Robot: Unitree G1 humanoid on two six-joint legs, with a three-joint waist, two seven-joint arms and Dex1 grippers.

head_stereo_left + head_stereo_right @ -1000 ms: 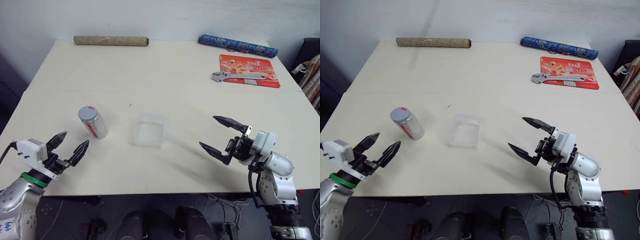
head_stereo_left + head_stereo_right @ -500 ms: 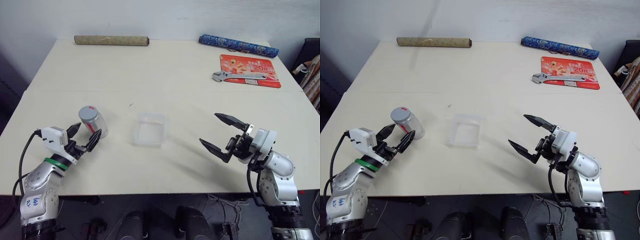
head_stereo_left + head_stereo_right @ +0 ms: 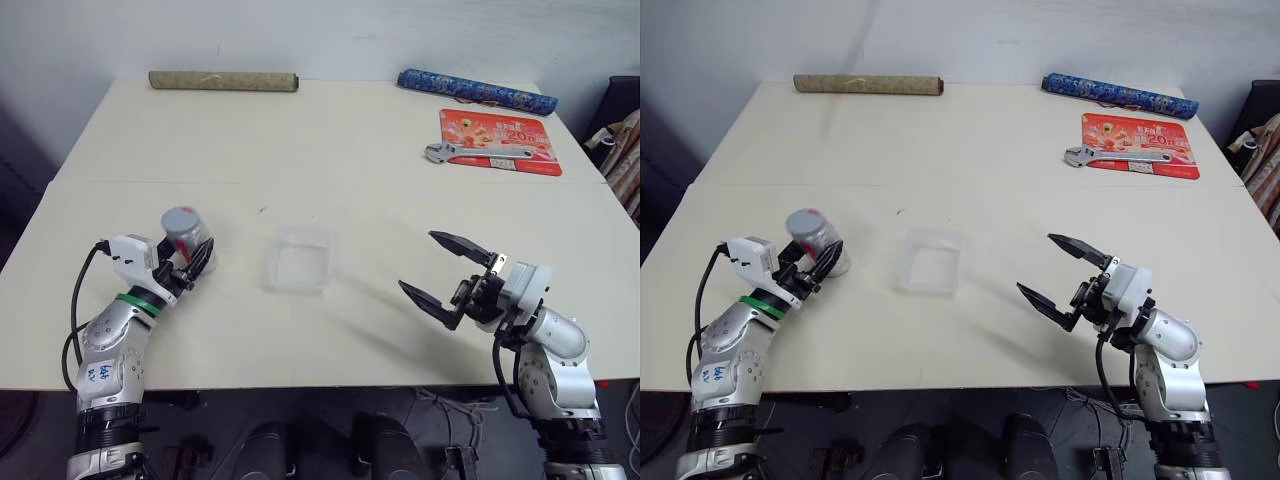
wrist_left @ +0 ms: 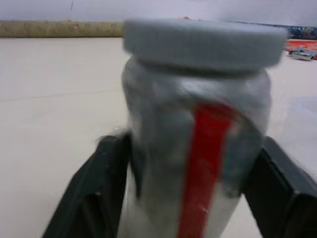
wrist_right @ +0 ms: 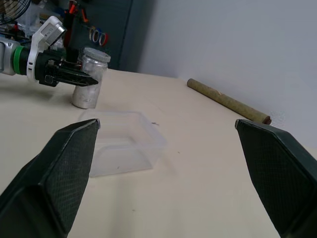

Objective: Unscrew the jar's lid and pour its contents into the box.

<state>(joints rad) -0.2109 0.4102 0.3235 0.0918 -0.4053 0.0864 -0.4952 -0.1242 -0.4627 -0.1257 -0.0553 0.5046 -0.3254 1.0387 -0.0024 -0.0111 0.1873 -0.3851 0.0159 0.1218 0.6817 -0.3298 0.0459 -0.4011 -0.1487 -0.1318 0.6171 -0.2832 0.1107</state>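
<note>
Gripping the jar [image 3: 186,240] with my left pincer [image 3: 192,265], I have its two black fingers pressed against the clear cylinder's sides, around the middle of the body, on the left part of the pale, matte bench [image 3: 330,150]. The jar stands roughly upright with its flat silver-grey lid [image 3: 180,219] screwed on. My left wrist view brings out what the head views cannot: the lid's thick rounded rim [image 4: 203,44], a bright red stripe of label running down the glassy wall [image 4: 198,168], and a black finger on either side [image 4: 99,183]. The contents are not discernible through the wall. Just right of the jar, near the bench's middle, lies the box [image 3: 297,258], a shallow square of cloudy translucent plastic with rounded corners, apart from both pincers. My right pincer [image 3: 440,270] hangs above the near right of the bench with its tapered black fingers spread wide and nothing between them; its wrist view shows their finely textured inner faces [image 5: 64,168] and, beyond them, the box's thin walls [image 5: 124,148]. Along the far edge lie a brownish rolled tube [image 3: 223,81] and a blue patterned roll [image 3: 475,91]; a metal wrench [image 3: 470,152] rests on a glossy red mat [image 3: 497,141] at far right.
</note>
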